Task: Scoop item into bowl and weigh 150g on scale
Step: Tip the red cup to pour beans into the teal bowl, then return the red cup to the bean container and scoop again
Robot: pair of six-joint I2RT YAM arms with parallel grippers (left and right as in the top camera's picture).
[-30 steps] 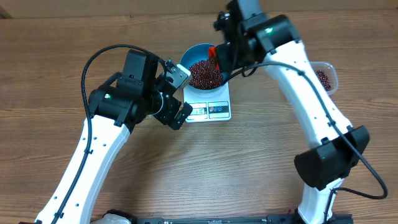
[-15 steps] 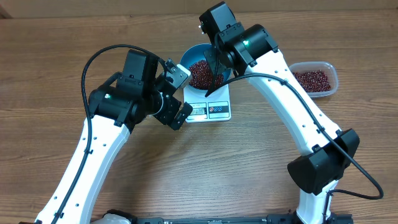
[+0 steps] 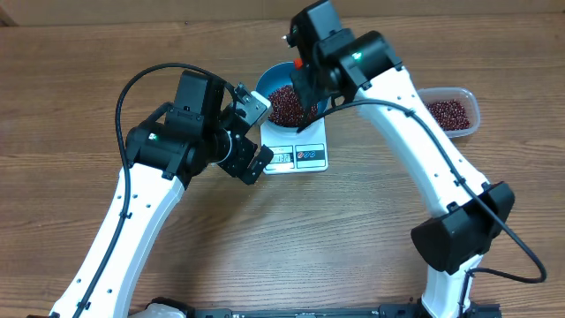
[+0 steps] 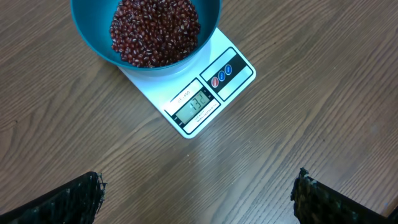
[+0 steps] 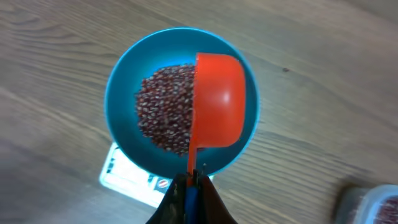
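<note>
Maroon beans (image 4: 155,31) heap in the bowl (image 4: 90,31) on the scale (image 4: 205,93), and with the right gripper (image 5: 193,180) clamped on the scoop (image 5: 219,102) above them and the left gripper (image 4: 196,193) spread wide nearby, a knock on the rim could skew the reading.

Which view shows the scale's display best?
Left wrist: the display faces the camera, unblocked, digits visible. Overhead shows it tiny beside the left gripper. Right wrist shows only a scale corner under the bowl.
</note>
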